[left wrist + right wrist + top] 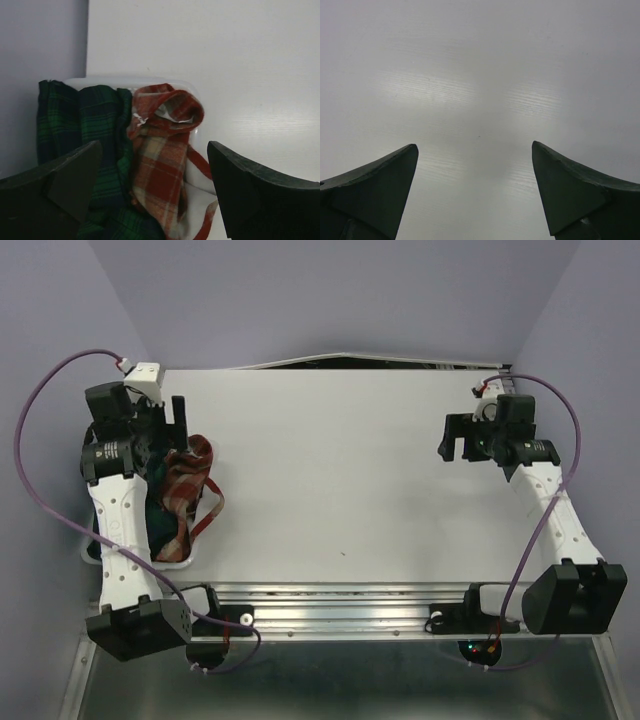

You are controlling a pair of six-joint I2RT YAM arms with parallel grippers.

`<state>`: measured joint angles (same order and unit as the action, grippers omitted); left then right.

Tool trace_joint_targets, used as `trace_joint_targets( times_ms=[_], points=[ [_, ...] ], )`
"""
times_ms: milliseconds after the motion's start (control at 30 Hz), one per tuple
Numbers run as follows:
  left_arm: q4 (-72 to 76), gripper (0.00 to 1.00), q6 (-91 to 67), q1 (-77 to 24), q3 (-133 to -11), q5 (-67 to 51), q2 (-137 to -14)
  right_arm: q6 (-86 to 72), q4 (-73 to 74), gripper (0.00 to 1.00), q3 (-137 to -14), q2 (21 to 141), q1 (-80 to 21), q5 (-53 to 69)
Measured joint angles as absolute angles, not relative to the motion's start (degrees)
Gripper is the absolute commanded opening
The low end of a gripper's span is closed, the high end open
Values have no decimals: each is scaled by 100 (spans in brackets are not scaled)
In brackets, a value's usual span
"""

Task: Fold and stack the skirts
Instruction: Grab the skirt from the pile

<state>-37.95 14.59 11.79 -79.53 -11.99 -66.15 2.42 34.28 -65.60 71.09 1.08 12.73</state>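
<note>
The left gripper (152, 150) and the right gripper (475, 150) were spread wide, both arms stretched forward, well apart.

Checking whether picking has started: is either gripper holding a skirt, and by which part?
Nothing is held. The left gripper is open, short of the red-and-cream skirt and dark green skirt in the basket; the right gripper is open over the table.
</note>
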Motion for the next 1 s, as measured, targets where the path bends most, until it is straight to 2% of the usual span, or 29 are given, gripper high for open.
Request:
trace_joint_targets(
  times_ms=[233,433,600,733,833,867,967,1000],
  points=[
    [-4606,98,2217,2523,-8340,-1221,-6960,283,3461,100,-6569,7214,108,1466],
    [-4915,98,2512,2827,-8221,-652,-6956,305,3470,100,-6569,7244,108,1697],
    [-4630,98,2554,2989,-7590,-67,-6956,322,3483,100,-6569,7406,108,1890],
    [-4268,90,2602,3006,-7022,198,-7089,322,3575,100,-6569,7546,108,1990],
    [-3951,75,2620,3006,-6816,316,-7347,322,3614,100,-6587,7553,108,2018],
    [-3872,63,2611,3006,-6792,338,-7417,322,3614,100,-6598,7553,108,2021],
    [-3734,42,2596,3006,-6790,362,-7509,322,3634,100,-6630,7553,108,2027],
    [-3699,19,2600,3006,-6790,355,-7507,322,3640,100,-6635,7553,108,2027]
  ],
)
